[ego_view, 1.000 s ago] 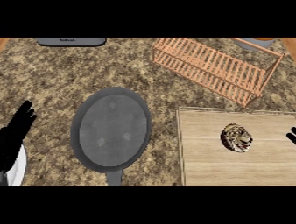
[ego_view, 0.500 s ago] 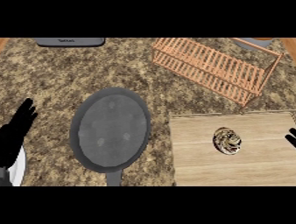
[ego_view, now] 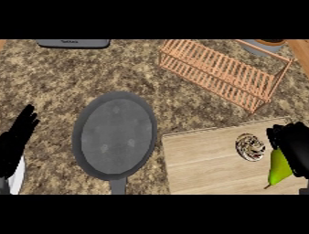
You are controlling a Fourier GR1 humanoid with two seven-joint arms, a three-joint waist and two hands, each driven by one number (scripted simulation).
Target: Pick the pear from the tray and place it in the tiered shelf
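A green pear (ego_view: 279,167) is held in my right hand over the right end of the wooden tray (ego_view: 205,160). My right hand (ego_view: 299,148) hangs over the tray's right edge, gripping the pear and covering its upper right side; its fingers are closed round the fruit. The tiered shelf (ego_view: 218,73), a slatted wooden rack, stands at the back right of the counter. My left hand (ego_view: 8,146) rests open at the left edge, fingers up.
A dark frying pan (ego_view: 114,135) lies at the centre, handle toward me, just left of the tray. A round brown patterned object (ego_view: 250,147) sits on the tray next to the pear. A grey appliance (ego_view: 73,43) and a bowl (ego_view: 269,44) stand at the back.
My right hand has moved in from the right edge, over the tray and holds the pear. The tray now shows lower in the view. The left hand has barely moved.
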